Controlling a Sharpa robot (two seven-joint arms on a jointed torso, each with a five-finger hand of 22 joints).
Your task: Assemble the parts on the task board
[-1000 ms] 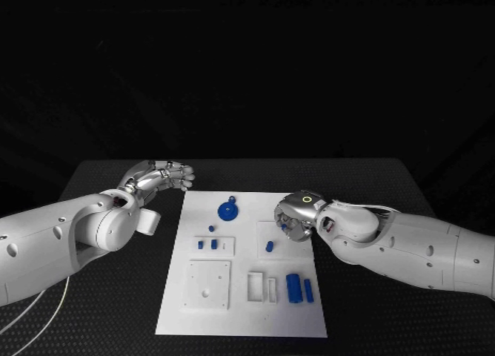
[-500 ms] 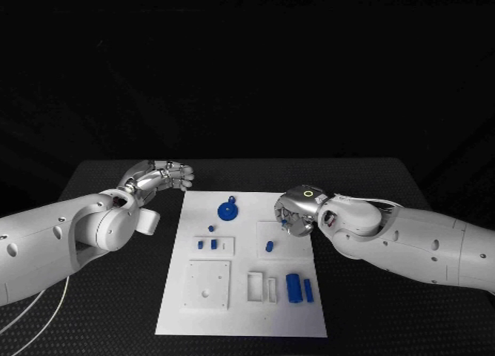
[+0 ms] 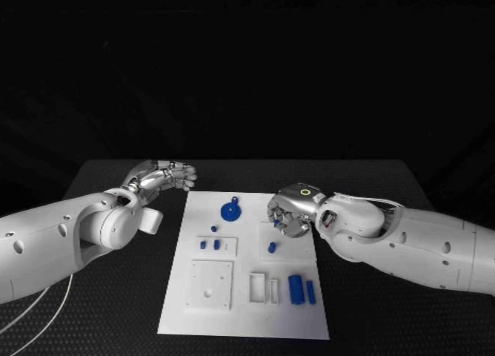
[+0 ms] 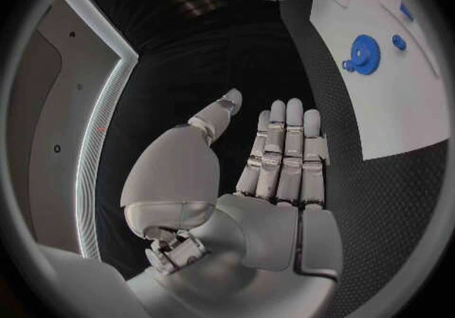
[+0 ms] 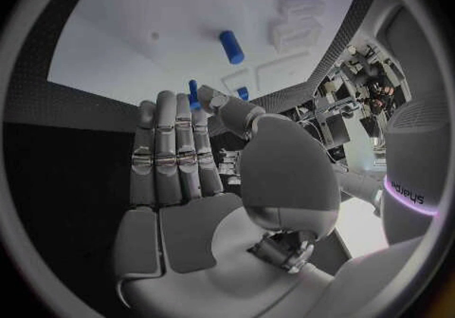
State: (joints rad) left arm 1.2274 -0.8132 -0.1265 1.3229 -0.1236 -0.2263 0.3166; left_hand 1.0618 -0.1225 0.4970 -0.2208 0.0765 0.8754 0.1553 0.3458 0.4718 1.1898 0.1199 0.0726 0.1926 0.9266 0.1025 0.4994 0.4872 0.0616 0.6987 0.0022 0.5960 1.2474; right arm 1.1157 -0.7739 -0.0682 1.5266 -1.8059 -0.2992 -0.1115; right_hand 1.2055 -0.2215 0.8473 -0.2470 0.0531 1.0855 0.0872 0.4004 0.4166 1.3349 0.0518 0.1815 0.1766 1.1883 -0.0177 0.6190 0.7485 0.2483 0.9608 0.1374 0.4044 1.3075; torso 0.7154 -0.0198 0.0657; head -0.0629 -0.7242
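A: What is lying nearest the robot on the task board (image 3: 242,315)?

B: Two blue cylinders (image 3: 300,288) are lying side by side at the near right, with white rectangular blocks just to their left.

A: And further up the board?

B: A short blue peg (image 3: 272,248) is sitting mid-board, two small blue pieces (image 3: 209,243) are standing on a white block at the left, and a blue gear (image 3: 232,212) is lying toward the far end.

A: What is the right hand (image 3: 288,213) doing?

B: It is hovering over the board's right side, beyond the peg. In the right wrist view its fingers (image 5: 177,147) are lying straight together, and a small blue pin (image 5: 193,94) is showing between their tips and the thumb, apparently pinched.

A: And the left hand (image 3: 162,176)?

B: It is hanging over the black table (image 3: 109,178) just off the board's far left corner, holding nothing, fingers extended side by side and thumb apart.
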